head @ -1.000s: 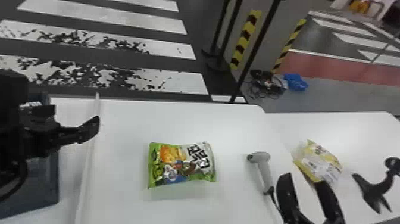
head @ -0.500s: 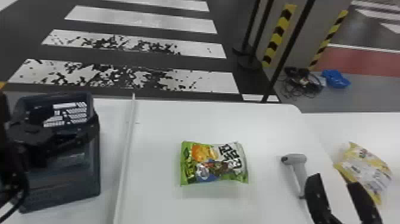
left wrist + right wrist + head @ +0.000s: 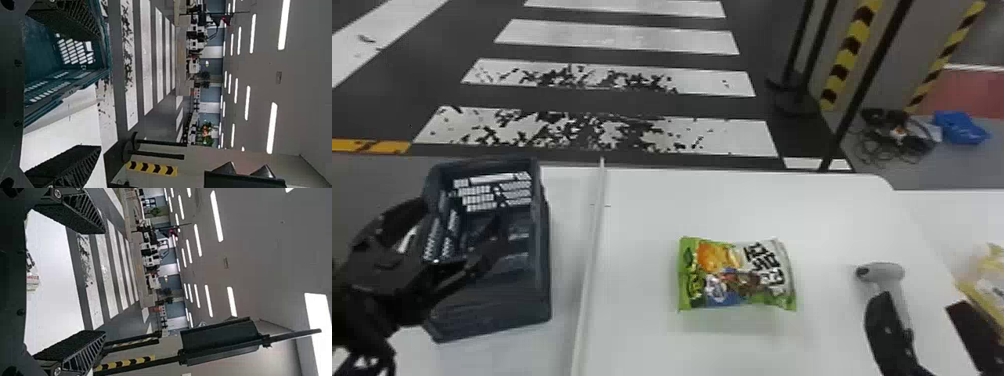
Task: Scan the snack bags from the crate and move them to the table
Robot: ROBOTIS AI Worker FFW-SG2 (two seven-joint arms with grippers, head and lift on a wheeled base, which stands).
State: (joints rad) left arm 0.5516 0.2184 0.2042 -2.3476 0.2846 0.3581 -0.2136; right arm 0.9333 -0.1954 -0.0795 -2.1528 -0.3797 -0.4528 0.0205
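From a distance, I am working the left gripper (image 3: 461, 227) at the crate (image 3: 497, 310), its arm coming in from the left edge, its fingers spreading wide with nothing between them. I am judging this the pick-up step; the next move is calling for lowering into the crate and closing on a bag, though I cannot tell whether one is lying deep inside. Beyond a pale strip (image 3: 589, 265), a green snack bag (image 3: 737, 275) is lying flat on the worktop (image 3: 642, 330), perhaps awaiting its scan. Farther right, the scanner (image 3: 887, 272) is resting beside the right gripper (image 3: 921, 302), whose fingers are also standing wide and empty, pointing forward. A yellow snack bag (image 3: 989, 285) is lying at the right edge, just past them.
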